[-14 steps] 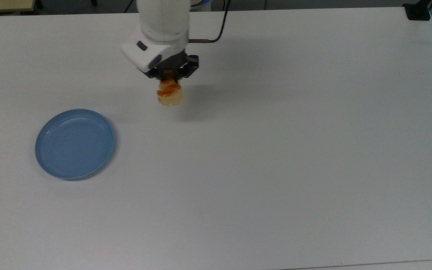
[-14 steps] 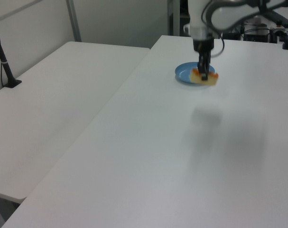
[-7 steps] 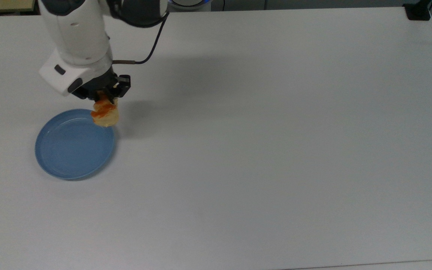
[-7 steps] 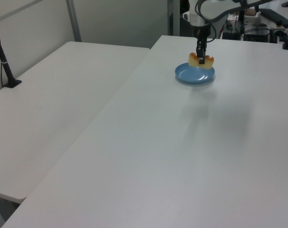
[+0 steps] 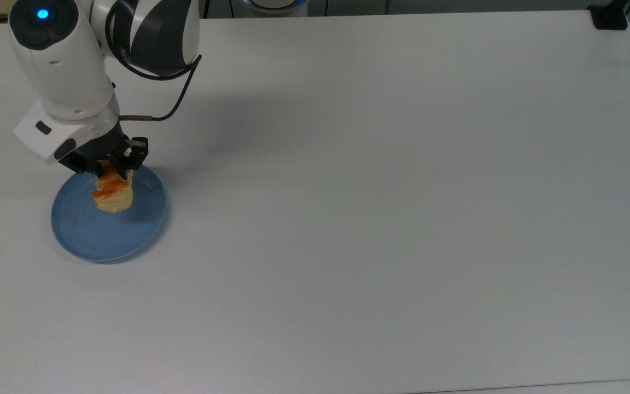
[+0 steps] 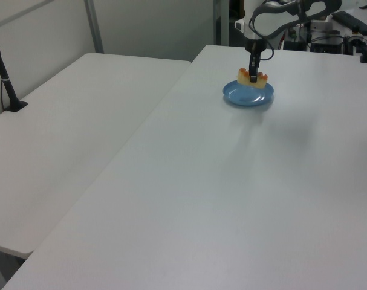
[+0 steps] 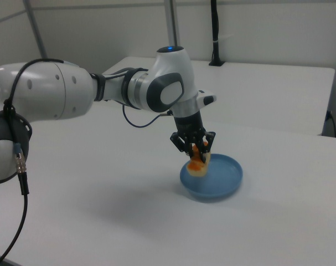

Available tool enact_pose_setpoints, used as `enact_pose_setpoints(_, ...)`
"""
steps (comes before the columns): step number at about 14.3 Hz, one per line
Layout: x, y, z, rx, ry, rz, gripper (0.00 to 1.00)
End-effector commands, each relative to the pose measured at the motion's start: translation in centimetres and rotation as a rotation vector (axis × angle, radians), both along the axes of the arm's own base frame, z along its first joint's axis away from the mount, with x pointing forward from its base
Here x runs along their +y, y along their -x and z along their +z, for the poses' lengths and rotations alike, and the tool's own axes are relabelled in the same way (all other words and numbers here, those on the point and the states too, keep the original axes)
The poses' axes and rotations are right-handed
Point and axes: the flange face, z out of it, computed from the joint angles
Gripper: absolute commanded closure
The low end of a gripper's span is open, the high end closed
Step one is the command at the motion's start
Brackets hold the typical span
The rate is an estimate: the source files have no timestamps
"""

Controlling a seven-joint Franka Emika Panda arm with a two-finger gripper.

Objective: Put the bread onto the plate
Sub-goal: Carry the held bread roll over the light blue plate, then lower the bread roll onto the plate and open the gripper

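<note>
Robot hand [image 5: 111, 167], clamped on the bread [image 5: 112, 193], has swung across the white bench [image 5: 380, 208] in a few secs. and now hangs over the blue plate [image 5: 145, 224], so only lowering & release seem left.

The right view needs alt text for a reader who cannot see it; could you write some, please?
A white robot arm's gripper holds the bread over the light-blue plate, on a white table.
</note>
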Motion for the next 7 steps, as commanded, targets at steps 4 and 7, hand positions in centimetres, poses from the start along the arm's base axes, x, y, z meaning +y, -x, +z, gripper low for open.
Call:
enact_pose_setpoints(4, -1.1, -1.5, -3.1, -0.055, 0.024, 0.031, 0.53)
enact_pose_setpoints(7, -1.2, -1.8, -4.7, -0.056, 0.029, 0.037, 0.46)
